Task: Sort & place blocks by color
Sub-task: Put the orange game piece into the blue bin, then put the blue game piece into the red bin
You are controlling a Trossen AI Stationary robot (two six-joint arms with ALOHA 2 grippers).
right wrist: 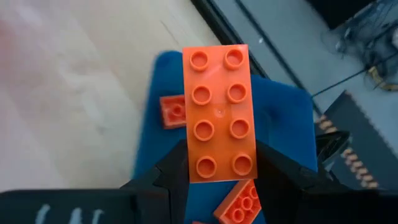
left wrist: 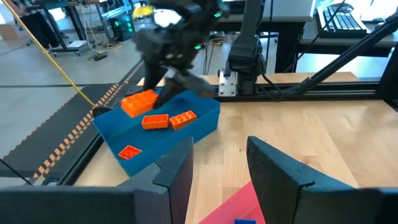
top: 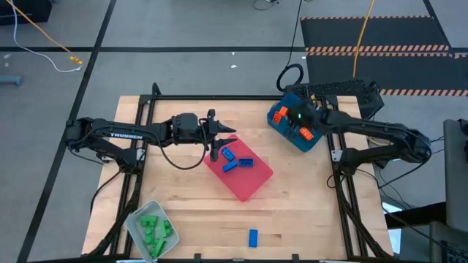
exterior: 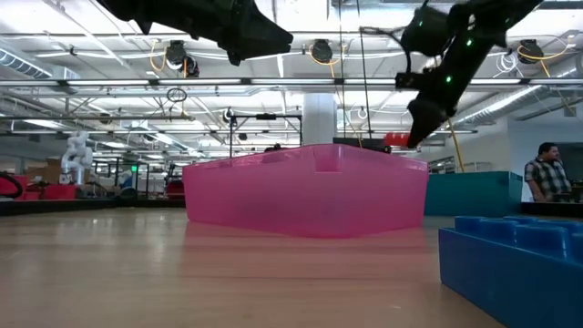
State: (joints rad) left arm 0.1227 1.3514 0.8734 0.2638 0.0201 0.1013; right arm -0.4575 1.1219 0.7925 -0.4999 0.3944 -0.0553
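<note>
Over the glossy blue tray (top: 316,140) at two o'clock, the right gripper (right wrist: 219,171) clamps a studded rectangular orange brick (right wrist: 218,112); the left gripper (left wrist: 219,163) gapes empty.

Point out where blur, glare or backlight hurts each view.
High view: even light, sharp; the lone blue block reads clearly.
Low view: ceiling lamps backlight both arms into silhouettes; the near blue block is soft.
Left wrist view: the right gripper over the blue tray is motion-blurred.
Right wrist view: the held orange block is sharp; the table behind is smeared.
</note>
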